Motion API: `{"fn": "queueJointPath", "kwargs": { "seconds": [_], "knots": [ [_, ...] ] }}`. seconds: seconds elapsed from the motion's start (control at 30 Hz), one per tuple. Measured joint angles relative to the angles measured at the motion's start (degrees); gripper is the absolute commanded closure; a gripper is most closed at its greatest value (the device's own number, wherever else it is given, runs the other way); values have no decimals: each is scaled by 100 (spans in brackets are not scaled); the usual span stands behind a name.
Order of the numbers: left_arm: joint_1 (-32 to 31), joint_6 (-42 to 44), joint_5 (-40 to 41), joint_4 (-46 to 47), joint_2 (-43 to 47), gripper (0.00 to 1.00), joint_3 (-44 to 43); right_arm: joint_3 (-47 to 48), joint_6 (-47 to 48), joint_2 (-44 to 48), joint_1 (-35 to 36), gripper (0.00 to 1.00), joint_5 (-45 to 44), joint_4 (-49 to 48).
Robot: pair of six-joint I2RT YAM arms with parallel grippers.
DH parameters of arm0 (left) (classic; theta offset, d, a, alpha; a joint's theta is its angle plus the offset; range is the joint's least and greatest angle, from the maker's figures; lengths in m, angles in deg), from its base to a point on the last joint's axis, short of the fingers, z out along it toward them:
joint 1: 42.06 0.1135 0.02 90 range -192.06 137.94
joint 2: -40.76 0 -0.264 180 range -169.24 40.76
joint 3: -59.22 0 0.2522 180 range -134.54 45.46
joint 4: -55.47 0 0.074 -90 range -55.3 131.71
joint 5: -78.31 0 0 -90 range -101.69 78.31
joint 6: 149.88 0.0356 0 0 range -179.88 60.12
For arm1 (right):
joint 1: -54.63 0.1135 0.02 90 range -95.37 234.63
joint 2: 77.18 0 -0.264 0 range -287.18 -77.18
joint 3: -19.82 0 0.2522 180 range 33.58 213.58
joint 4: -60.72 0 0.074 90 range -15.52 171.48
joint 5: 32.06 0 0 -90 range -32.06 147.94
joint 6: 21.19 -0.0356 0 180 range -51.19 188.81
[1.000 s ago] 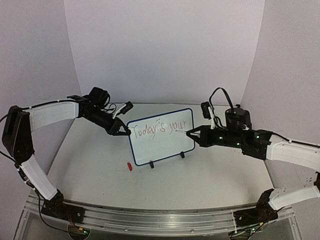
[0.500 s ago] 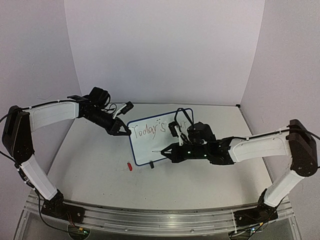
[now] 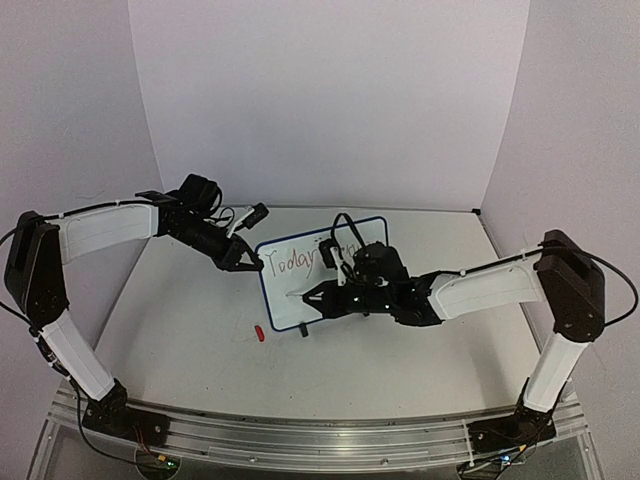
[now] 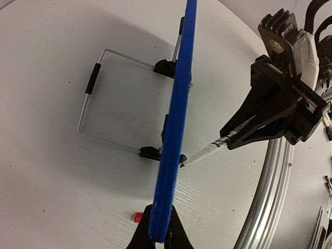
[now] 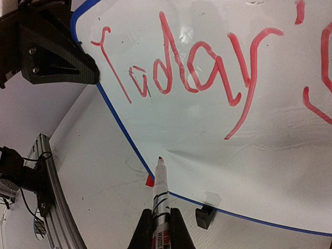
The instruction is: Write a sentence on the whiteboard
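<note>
**Marker parked at the bottom-left of the board, second line looks next**

The whiteboard [image 3: 283, 312] stands upright mid-table on its two black feet [image 4: 149, 152], long side running left to right. The left gripper [image 3: 245, 263] is pinched onto the board's left frame edge, steadying it. The right gripper [image 3: 312, 297] is clamped on the marker [image 5: 160, 193], which points left along the board face.

The bit that matters: the tip sits low on the left, just under the "T" of the sentence [image 5: 187, 72] and close to the bottom frame. The blank strip for writing runs off to the right of it, so I'd guess the next stroke heads rightward. I can't tell whether the tip is actually touching.

Count: one board, one marker, one red cap [image 3: 258, 333] lying on the table [image 3: 400, 360], one written line. I can read "Today's"; the rest is hidden behind the arm.
</note>
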Motion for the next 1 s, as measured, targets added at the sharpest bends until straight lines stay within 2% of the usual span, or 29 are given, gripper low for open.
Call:
{"fn": "queueJointPath", "kwargs": {
  "seconds": [1.0],
  "knots": [
    [-5,-2,15,2,0,100,0,274,-129,-456,59,100,41,-28]
  ]
}}
